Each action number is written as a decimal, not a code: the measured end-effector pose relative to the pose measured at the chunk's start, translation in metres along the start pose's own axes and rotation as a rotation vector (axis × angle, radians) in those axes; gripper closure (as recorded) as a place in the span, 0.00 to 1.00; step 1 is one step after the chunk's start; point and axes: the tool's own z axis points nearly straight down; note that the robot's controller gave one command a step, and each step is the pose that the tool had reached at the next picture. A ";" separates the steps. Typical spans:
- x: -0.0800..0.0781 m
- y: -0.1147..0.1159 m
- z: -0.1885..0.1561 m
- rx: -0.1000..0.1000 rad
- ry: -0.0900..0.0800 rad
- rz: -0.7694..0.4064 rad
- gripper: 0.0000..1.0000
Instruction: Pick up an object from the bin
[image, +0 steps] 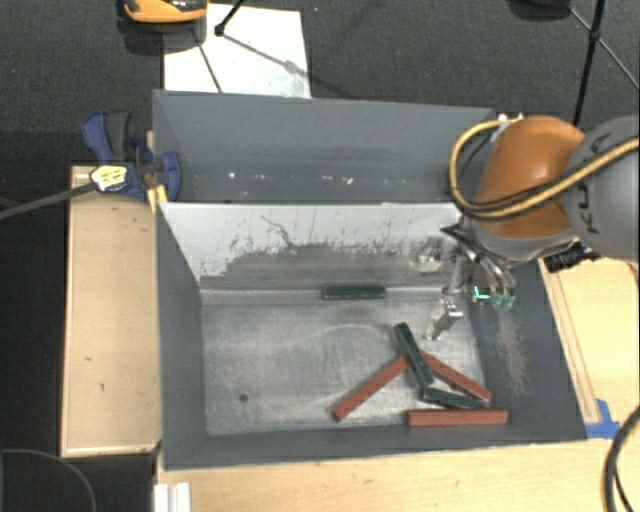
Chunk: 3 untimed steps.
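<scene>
Fingers (443, 320) spread, empty, near dark green bar (411, 356), lying diagonally, upper-left to lower-right

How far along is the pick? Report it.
Done: nothing; every bar seen lies in the bin. In hand: the pincer is by the upper end of the dark green bar crossing the red-brown bars. Left: gripping and lifting one.
</scene>
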 end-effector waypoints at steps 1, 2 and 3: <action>-0.002 0.000 -0.005 0.000 -0.008 -0.001 0.00; 0.049 0.048 0.065 0.000 -0.006 -0.012 1.00; 0.049 0.048 0.065 0.000 -0.006 -0.014 0.00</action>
